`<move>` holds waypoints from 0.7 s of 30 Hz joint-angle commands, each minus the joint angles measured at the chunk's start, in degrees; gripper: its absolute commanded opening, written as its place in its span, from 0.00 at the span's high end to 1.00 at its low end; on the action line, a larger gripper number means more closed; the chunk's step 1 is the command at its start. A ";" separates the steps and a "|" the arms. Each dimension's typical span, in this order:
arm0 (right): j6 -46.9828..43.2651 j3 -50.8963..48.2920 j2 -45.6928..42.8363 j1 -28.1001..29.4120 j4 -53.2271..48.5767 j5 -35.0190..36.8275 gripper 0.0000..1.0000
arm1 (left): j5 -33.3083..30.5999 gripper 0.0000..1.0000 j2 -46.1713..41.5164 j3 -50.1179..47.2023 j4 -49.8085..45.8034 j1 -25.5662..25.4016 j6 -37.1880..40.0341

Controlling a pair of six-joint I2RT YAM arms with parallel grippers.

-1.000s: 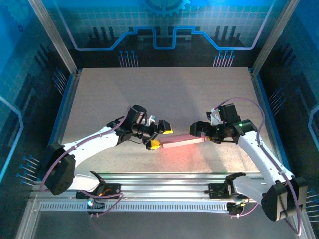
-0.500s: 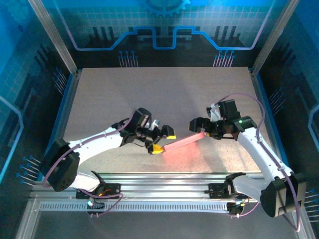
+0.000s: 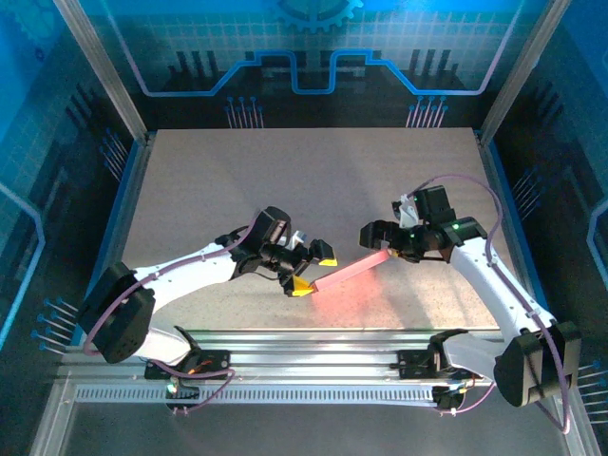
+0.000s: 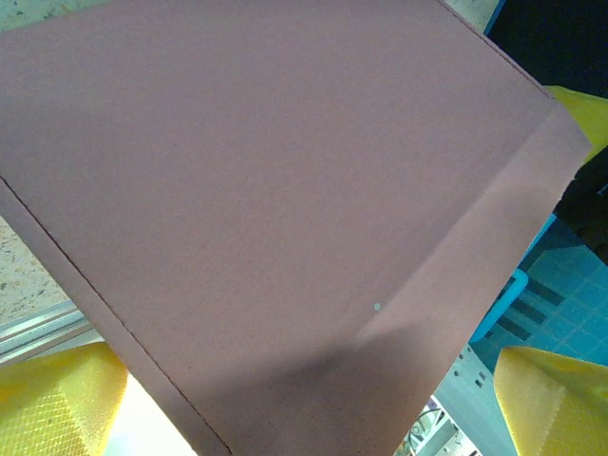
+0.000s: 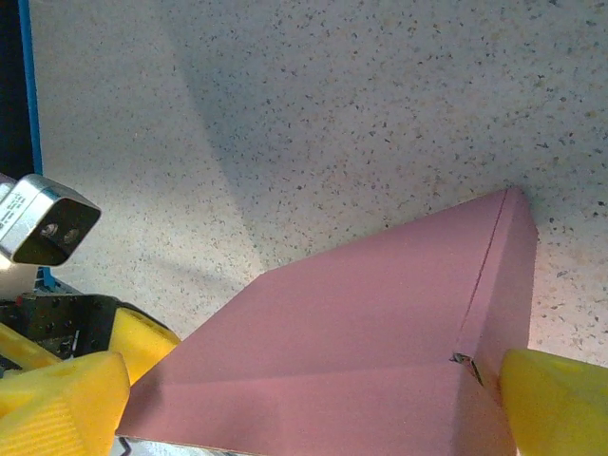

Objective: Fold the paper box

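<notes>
L & R jaws are standing wide at ends of the paper box (image 3: 350, 270); real grip, cannot tell. Box is looking approx. folded already; prob. only final closing is remaining.

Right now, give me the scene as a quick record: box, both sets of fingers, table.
box: pink, a thin strip from above, spanning the gap between the arms
left fingers: wide apart, one box end between them
right fingers: wide apart, other box end between them
grip: unclear whether either pinches it
table: speckled, pink glow under box
</notes>
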 commanded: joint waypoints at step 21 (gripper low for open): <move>0.07 2.39 4.51 1.39 1.26 -3.32 0.00 | 3.46 0.01 0.46 0.85 7.53 2.81 0.24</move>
